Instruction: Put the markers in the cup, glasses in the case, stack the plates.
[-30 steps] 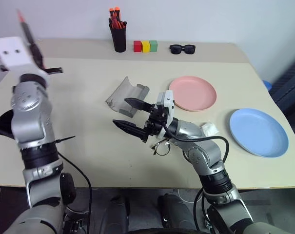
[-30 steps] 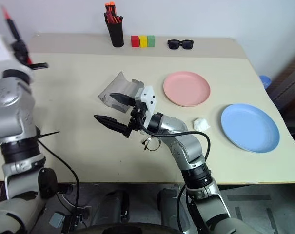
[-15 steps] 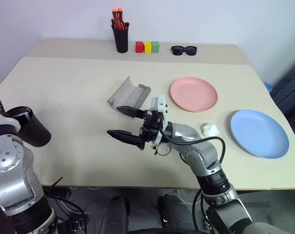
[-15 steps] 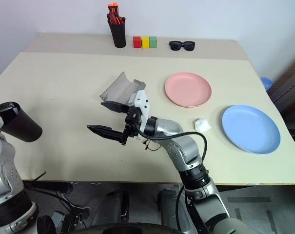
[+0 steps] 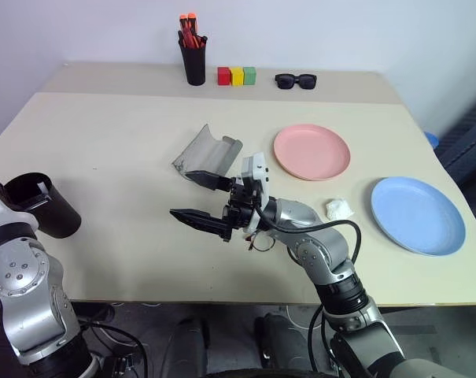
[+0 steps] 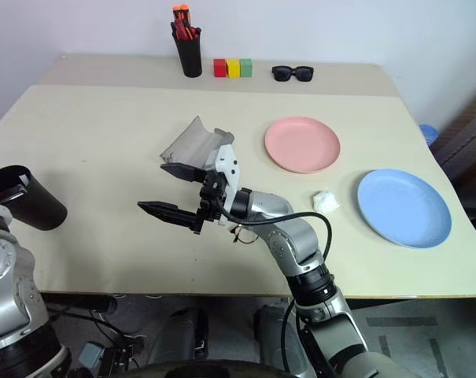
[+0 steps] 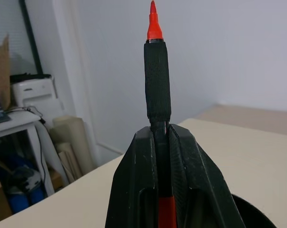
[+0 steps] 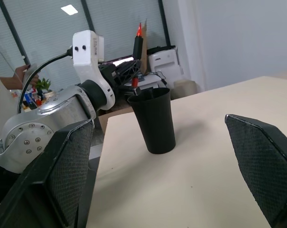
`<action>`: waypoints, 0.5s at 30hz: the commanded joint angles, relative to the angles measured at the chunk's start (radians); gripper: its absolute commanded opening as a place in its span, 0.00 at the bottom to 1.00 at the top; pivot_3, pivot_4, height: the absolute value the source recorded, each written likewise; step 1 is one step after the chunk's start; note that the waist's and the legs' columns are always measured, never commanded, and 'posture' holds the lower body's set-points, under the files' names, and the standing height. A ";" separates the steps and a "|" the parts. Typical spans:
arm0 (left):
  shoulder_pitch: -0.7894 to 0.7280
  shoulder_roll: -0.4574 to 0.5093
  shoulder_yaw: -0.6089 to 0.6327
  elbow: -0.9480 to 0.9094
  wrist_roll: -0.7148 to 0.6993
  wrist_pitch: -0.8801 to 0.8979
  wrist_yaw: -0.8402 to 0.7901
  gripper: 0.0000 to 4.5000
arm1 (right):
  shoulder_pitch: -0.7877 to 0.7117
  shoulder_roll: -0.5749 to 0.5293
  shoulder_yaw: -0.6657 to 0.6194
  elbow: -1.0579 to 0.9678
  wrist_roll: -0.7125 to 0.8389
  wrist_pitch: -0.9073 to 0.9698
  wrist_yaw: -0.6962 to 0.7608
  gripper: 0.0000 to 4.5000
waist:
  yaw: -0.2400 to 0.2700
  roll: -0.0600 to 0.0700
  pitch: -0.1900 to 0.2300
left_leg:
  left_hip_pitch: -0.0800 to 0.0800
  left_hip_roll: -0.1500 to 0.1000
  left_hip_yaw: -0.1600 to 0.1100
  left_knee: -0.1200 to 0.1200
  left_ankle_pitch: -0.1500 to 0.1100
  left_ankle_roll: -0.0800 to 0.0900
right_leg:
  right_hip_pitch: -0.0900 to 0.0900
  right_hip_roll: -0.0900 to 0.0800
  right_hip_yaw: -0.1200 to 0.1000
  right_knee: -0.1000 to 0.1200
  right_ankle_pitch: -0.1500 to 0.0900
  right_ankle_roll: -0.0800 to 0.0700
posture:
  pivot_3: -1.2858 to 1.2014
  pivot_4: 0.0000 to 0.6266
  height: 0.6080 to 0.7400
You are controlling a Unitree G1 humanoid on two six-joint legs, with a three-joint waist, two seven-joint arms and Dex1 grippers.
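The step in hand was getting the red marker [image 7: 157, 80] into the cup [image 6: 23, 197]. The left gripper [image 7: 158, 156] was clamped on that marker, tip up, right at the cup's rim at the near left edge of the table [image 5: 112, 142]; in the right wrist view the marker stood at the cup's mouth, its lower end at or just inside the rim. I judged the next move to be a lowering of the marker into the cup, followed by a release, with care not to tip the cup so near the edge. A white marker could not be made out.

The right gripper [image 5: 202, 197] hovered over the middle of the table with its fingers wide apart, holding nothing. The glasses [image 5: 256, 239] lay just beneath its wrist, near the open case [image 5: 206, 150] beyond. The pink plate [image 5: 311, 151] and the blue plate [image 5: 417, 214] sat well apart on the right, unstacked.

Compared with a second earlier, the left arm had dropped from high over the far left of the table to the cup, which now showed in full. The right gripper had edged slightly leftward; glasses, case and plates had not moved.
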 commanded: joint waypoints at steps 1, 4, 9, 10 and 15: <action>0.002 0.000 -0.002 -0.028 0.017 -0.030 0.011 0.01 | -0.002 0.002 -0.010 -0.033 0.019 -0.001 0.004 1.00 | 0.000 0.000 0.000 | 0.000 0.000 0.000 0.000 0.000 0.000 | 0.000 0.000 0.000 0.000 0.000 0.000 | 0.52 0.24 0.87; 0.002 -0.004 -0.010 -0.025 0.020 -0.034 0.015 0.01 | -0.004 -0.001 -0.011 -0.032 0.021 -0.001 0.006 1.00 | 0.000 0.000 0.000 | 0.000 0.000 0.000 0.000 0.000 0.000 | 0.000 0.000 0.000 0.000 0.000 0.000 | 0.52 0.24 0.87; -0.001 -0.007 -0.017 -0.018 0.023 -0.038 0.017 0.01 | -0.007 -0.002 -0.011 -0.030 0.019 -0.003 0.007 1.00 | -0.001 0.000 0.000 | 0.000 0.000 0.000 0.000 0.000 0.000 | 0.000 0.000 0.000 0.000 0.000 0.000 | 0.52 0.24 0.87; -0.001 -0.008 -0.017 -0.018 0.023 -0.039 0.018 0.01 | -0.006 -0.002 -0.011 -0.032 0.018 -0.003 0.007 1.00 | -0.001 0.000 0.000 | 0.000 0.000 0.000 0.000 0.000 0.000 | 0.000 0.000 0.000 0.000 0.000 0.000 | 0.52 0.24 0.87; -0.007 -0.009 -0.020 -0.010 0.026 -0.044 0.022 0.20 | -0.005 -0.002 -0.012 -0.033 0.017 -0.004 0.003 1.00 | -0.001 0.000 0.000 | 0.000 0.000 0.000 0.000 0.000 0.000 | 0.000 0.000 0.000 0.000 0.000 0.000 | 0.52 0.24 0.87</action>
